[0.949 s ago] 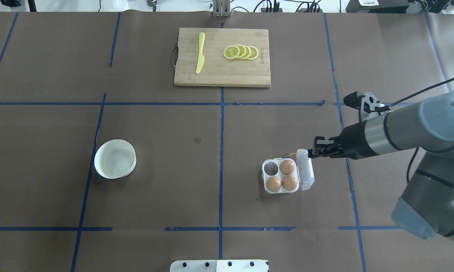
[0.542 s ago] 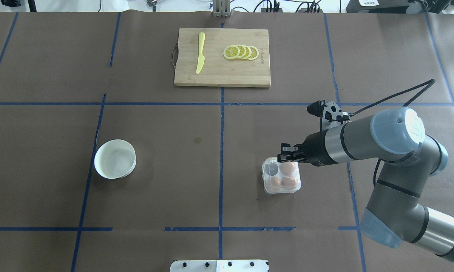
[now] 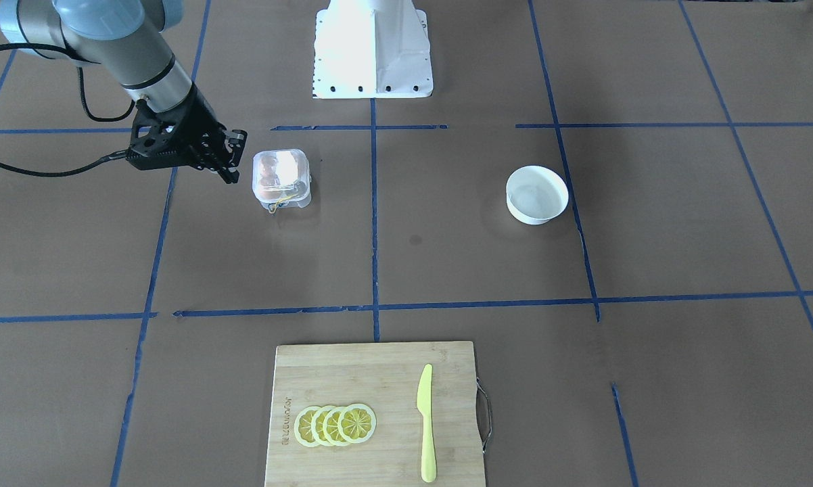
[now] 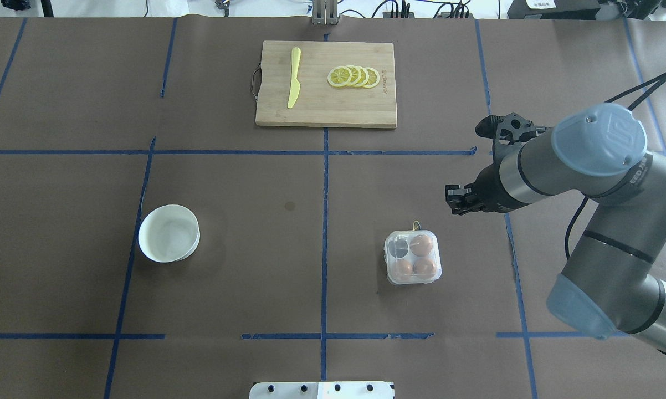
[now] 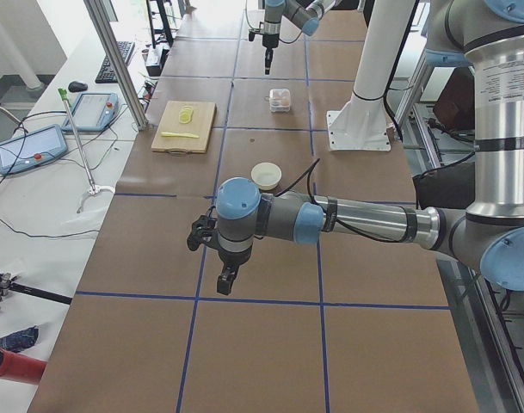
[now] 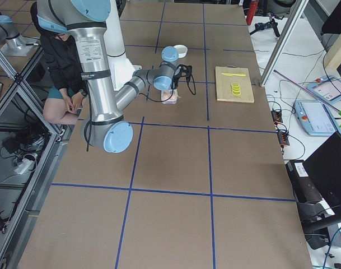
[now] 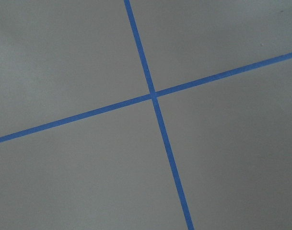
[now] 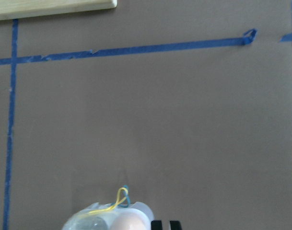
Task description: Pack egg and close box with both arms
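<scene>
1. Nearest the robot, on its right side, the clear box point(image 4: 413, 257) sat on the brown table point(image 4: 255, 194) with its lid down. Three tan eggs point(image 4: 421, 244) showed through the lid, and one cup was empty.
2. A white bowl point(image 4: 142, 239) stood well apart, on the robot's left.
3. Just beyond the box, the right gripper point(image 4: 458, 200) hovered clear of it, fingertips drawn together on nothing.
4. The left gripper point(image 5: 226, 280) hung over the table's left end. Whether its claw was apart or together could not be told.
5. Farthest, a wooden cutting board point(image 4: 322, 111) carried lemon slices point(image 4: 353, 76) and a yellow knife point(image 4: 293, 77).
</scene>
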Action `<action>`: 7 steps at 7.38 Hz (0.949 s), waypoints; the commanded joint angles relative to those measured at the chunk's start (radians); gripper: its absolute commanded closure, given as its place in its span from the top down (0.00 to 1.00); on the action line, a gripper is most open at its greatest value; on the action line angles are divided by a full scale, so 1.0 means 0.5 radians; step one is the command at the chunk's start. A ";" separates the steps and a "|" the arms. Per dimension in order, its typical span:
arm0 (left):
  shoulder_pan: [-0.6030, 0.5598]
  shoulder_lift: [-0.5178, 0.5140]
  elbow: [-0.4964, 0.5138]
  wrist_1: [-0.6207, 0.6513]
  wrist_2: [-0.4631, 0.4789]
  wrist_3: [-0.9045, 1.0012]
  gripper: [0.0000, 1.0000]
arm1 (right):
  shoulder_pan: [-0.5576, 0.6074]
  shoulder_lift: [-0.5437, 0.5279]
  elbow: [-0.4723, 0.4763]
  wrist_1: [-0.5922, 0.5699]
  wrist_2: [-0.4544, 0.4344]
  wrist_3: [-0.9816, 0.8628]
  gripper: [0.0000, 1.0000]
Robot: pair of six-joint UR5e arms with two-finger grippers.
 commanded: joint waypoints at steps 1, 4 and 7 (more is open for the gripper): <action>0.000 0.019 0.024 0.005 -0.001 -0.001 1.00 | 0.375 -0.023 0.004 -0.314 0.218 -0.560 1.00; -0.037 0.044 0.039 0.002 -0.058 0.169 1.00 | 0.955 -0.384 -0.063 -0.419 0.332 -1.569 1.00; -0.074 0.161 0.042 -0.010 -0.323 0.214 1.00 | 1.480 -0.614 -0.330 -0.487 0.465 -2.258 1.00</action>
